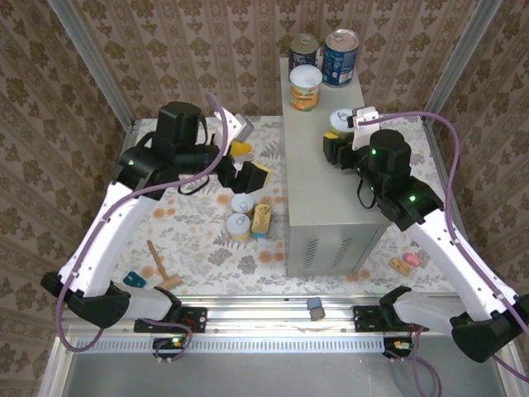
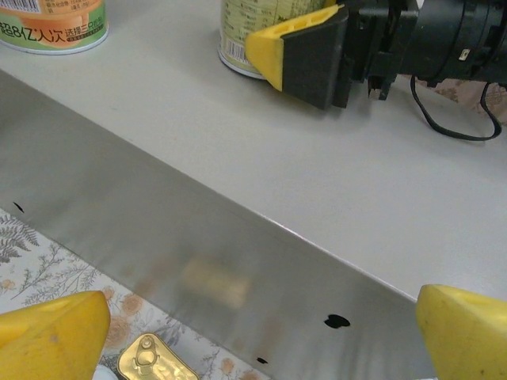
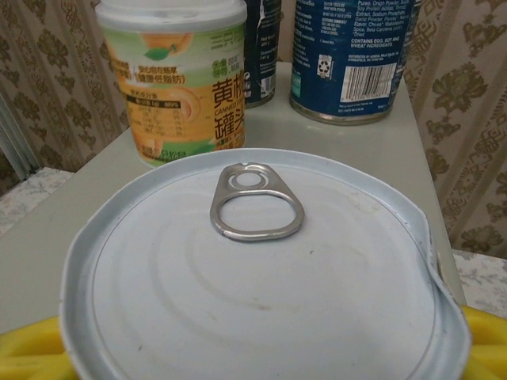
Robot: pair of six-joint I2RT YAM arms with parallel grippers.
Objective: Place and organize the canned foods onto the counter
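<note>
The grey counter [image 1: 318, 174] carries two dark-blue cans [image 1: 340, 58] [image 1: 304, 51] at its back and a yellow-labelled can [image 1: 305, 88] in front of them. My right gripper [image 1: 341, 131] is partly open around another yellow-labelled can [image 1: 341, 122], which stands on the counter top [image 2: 238, 158]; its pull-tab lid [image 3: 261, 269] sits between the yellow fingers [image 3: 32, 352]. On the table left of the counter lie two more yellow cans [image 1: 245, 203] [image 1: 239, 226] and a flat gold tin [image 1: 262, 217]. My left gripper [image 1: 248, 161] hangs open above them, facing the counter's side, with nothing between its fingers [image 2: 51, 336].
A wooden mallet [image 1: 163, 266] and a teal block [image 1: 135, 279] lie near the table's front left. A small yellow-pink piece [image 1: 404, 263] rests right of the counter, and a grey block [image 1: 315, 308] sits on the front rail. Patterned walls close in the back and sides.
</note>
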